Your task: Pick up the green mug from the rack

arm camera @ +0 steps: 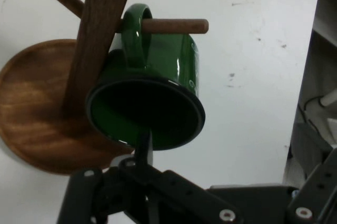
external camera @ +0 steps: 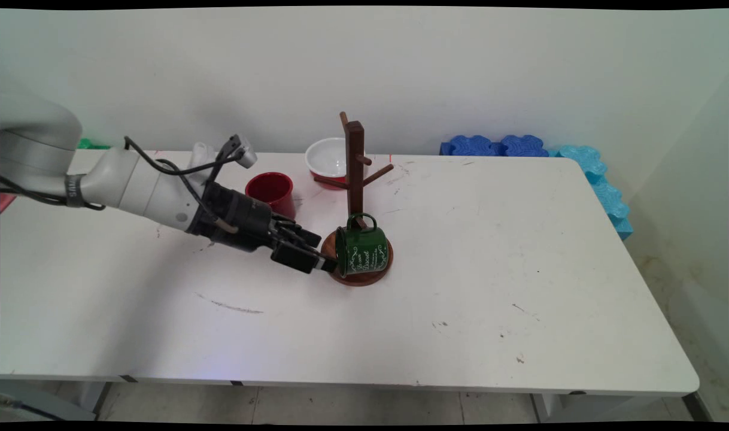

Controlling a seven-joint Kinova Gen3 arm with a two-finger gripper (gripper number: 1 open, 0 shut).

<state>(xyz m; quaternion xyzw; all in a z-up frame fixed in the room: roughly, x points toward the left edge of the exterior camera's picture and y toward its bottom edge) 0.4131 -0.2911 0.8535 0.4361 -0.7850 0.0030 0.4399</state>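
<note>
Green mug (external camera: 363, 249) rim between jaws

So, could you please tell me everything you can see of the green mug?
The green mug looks like glossy enamel, with white lettering on its side and a dark rim. It hangs by its handle on a low peg of the wooden mug tree, tilted, its mouth facing the gripper, which touches its rim.

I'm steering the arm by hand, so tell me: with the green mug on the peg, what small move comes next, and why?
Probably ease the open claw forward, then close it on the mug. The green mug hangs by its handle on a peg of the wooden mug tree, and the open claw is at its rim but doesn't grip it yet.
</note>
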